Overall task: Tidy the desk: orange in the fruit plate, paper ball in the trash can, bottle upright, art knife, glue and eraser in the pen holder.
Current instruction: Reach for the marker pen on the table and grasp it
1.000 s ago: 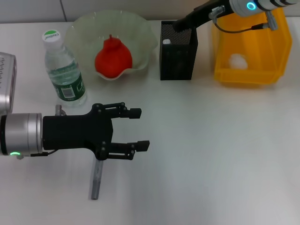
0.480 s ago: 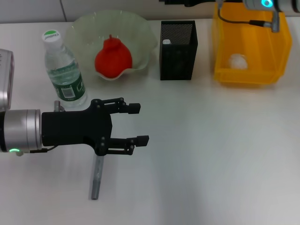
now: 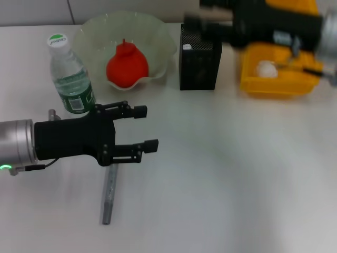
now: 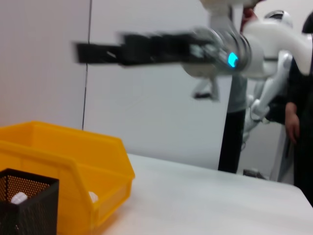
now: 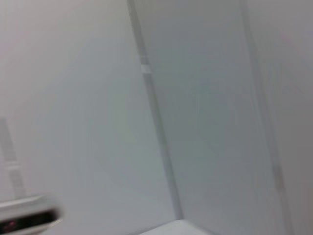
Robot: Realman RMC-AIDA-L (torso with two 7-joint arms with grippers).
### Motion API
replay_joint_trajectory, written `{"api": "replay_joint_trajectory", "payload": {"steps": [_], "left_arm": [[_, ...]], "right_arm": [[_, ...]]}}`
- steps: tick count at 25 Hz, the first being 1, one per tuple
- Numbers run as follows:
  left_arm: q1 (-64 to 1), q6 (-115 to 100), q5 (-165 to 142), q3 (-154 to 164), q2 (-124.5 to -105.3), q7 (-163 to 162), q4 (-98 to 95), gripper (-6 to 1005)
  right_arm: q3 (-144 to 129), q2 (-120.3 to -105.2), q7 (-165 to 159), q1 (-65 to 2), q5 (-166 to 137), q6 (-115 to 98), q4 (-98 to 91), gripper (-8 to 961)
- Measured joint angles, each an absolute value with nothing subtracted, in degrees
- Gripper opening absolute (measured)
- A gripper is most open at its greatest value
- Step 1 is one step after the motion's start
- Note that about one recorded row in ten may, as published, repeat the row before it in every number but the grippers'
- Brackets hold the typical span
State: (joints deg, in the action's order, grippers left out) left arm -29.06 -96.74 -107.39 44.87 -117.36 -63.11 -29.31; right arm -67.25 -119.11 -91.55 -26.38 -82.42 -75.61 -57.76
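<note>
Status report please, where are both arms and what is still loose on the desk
Left tool open, empty, above the glue, which lies on the desk. Right tool above pen holder. Orange in fruit plate; bottle upright.

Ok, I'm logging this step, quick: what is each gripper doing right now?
Left gripper: open, empty, above the glue.
Right gripper: over the pen holder; jaws cannot be told.

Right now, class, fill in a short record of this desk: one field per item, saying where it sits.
orange: in the fruit plate
paper ball: in the trash can
bottle: upright
glue: flat on the desk
pen holder: between plate and can
left gripper: open, above the glue
right gripper: over the pen holder
</note>
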Motion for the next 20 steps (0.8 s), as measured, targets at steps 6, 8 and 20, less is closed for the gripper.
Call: {"api": "replay_joint_trajectory", "payload": {"steps": [6,8,20], "left_arm": [[-28.8,-98.8,-107.4,42.0,-117.2,-69.9,-29.7,743],[-28.7,-98.9,-107.4,41.7,-116.77,-74.5,-30.2,742],[-28.7,-99.0,-111.5,41.6,-113.19,-112.6,-45.6,737]], "right_arm": [[-61.4,-117.97,-79.4,-24.5,-84.7,-89.7,-46.9,730],[-61.1,-117.35,-75.2,-23.7,-85.2,-91.3,-43.3,730],[-61.0,-117.34,-69.7,-22.5,-95.6,-87.1,-39.2,730]]}}
